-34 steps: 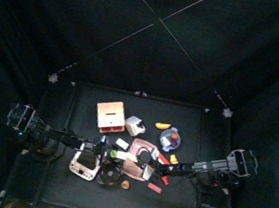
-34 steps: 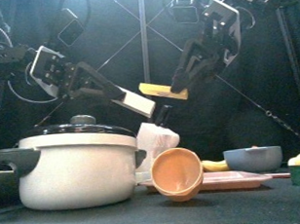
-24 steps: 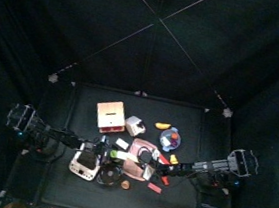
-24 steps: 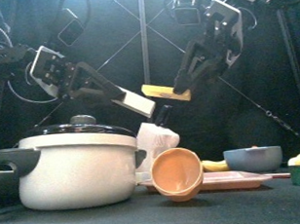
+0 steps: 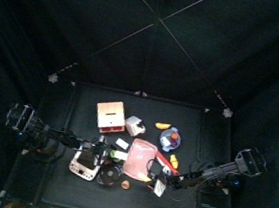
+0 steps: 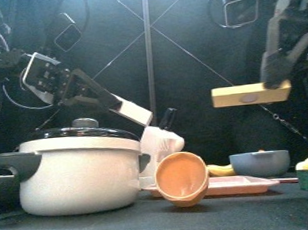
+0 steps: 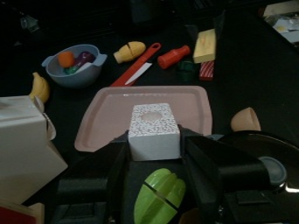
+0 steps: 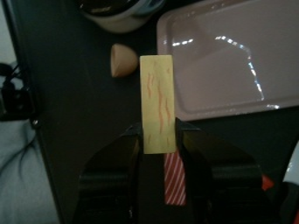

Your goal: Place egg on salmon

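Right hand [image 6: 268,83]: pinched on the yellow egg [image 6: 249,94], which is held level, high over the bench.
Left hand [image 7: 156,144]: closed around a white block [image 7: 153,131], above the pink tray [image 7: 111,118].

**Egg held aloft, salmon flat on the worktop**

The egg [image 6: 252,94] is seen as a long, thin, pale-yellow slab with faint orange streaks along its length. It is gripped at one end by the right pincer [image 8: 158,142] and held level, well above the worktop. From the right wrist view it hangs just beside the pink tray's edge, partly overlapping the salmon.

The salmon [image 7: 107,127] is shown as a small, narrow red slab with white stripes. It lies flat on the worktop, near the front.
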Controlling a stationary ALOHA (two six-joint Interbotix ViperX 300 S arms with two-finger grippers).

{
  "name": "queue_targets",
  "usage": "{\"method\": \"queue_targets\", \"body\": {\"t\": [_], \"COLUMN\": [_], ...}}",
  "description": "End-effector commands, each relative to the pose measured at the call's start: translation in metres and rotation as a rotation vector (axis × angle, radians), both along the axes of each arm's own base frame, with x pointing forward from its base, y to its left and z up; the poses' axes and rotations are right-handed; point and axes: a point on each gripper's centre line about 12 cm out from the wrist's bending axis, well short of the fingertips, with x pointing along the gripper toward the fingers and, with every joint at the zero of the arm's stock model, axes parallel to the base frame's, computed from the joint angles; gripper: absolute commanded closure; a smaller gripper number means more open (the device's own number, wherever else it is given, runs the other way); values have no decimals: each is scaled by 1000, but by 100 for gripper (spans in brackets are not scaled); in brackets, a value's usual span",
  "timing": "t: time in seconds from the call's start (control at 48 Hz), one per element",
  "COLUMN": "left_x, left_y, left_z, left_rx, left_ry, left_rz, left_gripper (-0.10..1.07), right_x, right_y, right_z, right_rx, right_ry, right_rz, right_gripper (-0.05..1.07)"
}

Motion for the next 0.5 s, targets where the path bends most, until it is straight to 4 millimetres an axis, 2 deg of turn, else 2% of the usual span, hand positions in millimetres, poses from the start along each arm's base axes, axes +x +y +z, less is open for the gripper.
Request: {"method": "queue_targets", "body": {"t": [0.0, 0.25, 0.479], "left_x": [1, -5, -5], "left_y": [1, 1, 1], "left_z": [10, 11, 11], "left_rx": [-3, -3, -2], "left_ry": [-35, -38, -38], "left_rz": [4, 4, 3], "left_gripper": [34, 34, 34], "right_x": [-11, -43, -41], "right_y": [13, 31, 31], "right_z": [2, -23, -39], "right_rx": [37, 64, 7], "right_ry": [22, 238, 282], "right_rz": [10, -64, -62], "right_gripper": [58, 58, 58]}}
